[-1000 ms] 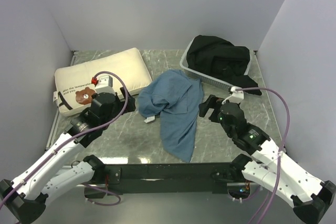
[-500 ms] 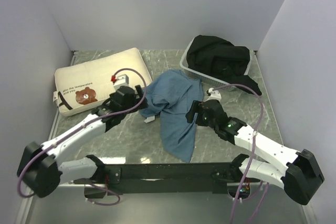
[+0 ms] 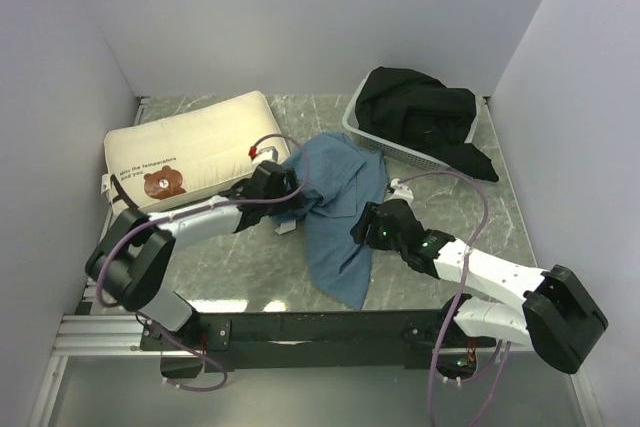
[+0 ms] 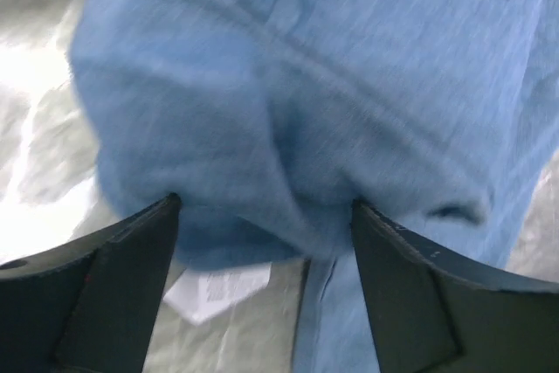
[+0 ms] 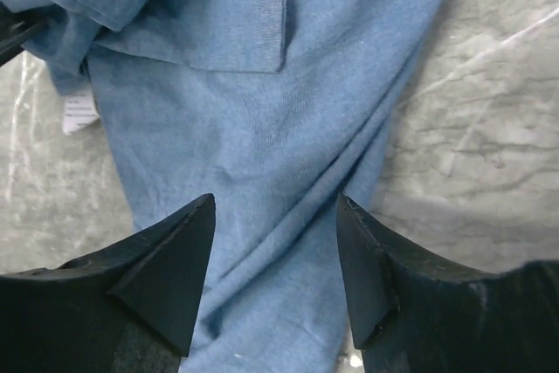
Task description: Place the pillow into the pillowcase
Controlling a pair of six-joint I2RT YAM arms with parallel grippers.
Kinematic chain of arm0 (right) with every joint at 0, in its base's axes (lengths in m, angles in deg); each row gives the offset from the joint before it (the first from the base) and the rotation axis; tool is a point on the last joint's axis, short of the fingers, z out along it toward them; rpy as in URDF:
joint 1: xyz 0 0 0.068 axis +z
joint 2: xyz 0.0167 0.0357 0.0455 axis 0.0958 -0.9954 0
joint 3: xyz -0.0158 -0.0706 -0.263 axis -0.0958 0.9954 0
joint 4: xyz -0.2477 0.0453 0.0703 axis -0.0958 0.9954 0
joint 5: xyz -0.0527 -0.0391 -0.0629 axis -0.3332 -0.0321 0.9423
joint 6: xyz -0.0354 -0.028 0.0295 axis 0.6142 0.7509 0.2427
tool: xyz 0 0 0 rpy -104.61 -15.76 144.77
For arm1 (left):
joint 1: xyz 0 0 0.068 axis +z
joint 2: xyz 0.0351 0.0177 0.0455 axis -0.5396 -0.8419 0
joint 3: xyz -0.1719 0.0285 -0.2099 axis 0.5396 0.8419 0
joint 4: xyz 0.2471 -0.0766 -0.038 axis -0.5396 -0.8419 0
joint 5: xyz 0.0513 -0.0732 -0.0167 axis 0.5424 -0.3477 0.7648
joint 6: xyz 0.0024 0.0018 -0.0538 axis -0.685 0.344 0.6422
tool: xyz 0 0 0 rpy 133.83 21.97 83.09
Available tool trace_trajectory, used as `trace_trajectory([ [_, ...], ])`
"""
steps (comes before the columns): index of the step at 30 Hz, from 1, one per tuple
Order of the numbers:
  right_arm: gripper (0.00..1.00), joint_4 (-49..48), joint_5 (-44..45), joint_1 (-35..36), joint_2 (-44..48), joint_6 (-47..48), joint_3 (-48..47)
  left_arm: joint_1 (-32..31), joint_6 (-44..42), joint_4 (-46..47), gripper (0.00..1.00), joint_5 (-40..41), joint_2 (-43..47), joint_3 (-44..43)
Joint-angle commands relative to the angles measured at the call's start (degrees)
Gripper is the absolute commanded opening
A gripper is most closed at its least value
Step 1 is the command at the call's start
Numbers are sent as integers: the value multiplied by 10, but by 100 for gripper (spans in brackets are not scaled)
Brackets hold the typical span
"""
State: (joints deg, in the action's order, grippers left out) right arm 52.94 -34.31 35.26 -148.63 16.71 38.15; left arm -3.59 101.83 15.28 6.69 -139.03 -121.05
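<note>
The soft, wrinkled blue pillowcase (image 3: 335, 197) bulges between the wide-open, unclamped left pincer (image 4: 264, 203), clear only from its wrist, while the right pincer (image 5: 276, 203) gapes empty over flatter cloth on the marbled tabletop (image 5: 489, 111).

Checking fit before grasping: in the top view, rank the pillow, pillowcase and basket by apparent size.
1. pillow and pillowcase: too close to rank, since the case lies crumpled.
2. basket: looks somewhat smaller, mostly hidden under black clothing.

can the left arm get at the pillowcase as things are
Probably yes: the left gripper is open, with a bunched fold of the pillowcase right between its jaws and nothing in the way.
</note>
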Motion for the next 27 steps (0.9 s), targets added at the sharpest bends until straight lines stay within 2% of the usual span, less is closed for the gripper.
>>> trace_trajectory([
  [1, 63, -52, -6, 10, -21, -29, 23, -7, 5, 12, 80, 20, -54, -55],
  [3, 64, -61, -5, 13, -27, -37, 32, -7, 11, 20, 79, 25, -60, -50],
  [5, 65, -71, -6, 15, -44, -41, 36, -7, 8, 16, 74, 41, -75, -65],
  [6, 65, -72, -9, 17, -54, -43, 32, -7, 5, 7, 67, 50, -81, -74],
  [7, 65, -71, -10, 19, -74, -43, 30, -7, 3, -1, 48, 58, -90, -82],
  [9, 65, -78, -12, 20, -93, -45, 25, -7, -5, -25, 30, 79, -86, -99],
  [10, 60, -83, -14, 20, -107, -44, 24, -6, -8, -36, 18, 87, -72, -104],
  [12, 36, -65, -7, 20, -119, -38, 1, -4, -16, -72, 9, 115, -51, -117],
  [13, 7, -43, 6, 19, -117, -36, -12, -2, -22, -83, 2, 125, -22, -121],
  [14, 0, 6, 19, 17, -110, -32, -24, -1, -29, -96, 1, 151, -6, -132],
  [16, 0, 46, 62, 10, -64, -24, -49, 11, -37, -144, 1, 178, 42, -144],
  [19, 0, 119, 79, -31, 19, -1, -79, 44, -52, -203, 1, 200, 107, -170],
  [24, 0, 224, 60, -172, 144, 56, -146, 91, -85, -240, 1, 197, 233, -201],
  [27, 0, 277, 56, -223, 187, 79, -214, 92, -101, -277, 1, 204, 279, -245],
])
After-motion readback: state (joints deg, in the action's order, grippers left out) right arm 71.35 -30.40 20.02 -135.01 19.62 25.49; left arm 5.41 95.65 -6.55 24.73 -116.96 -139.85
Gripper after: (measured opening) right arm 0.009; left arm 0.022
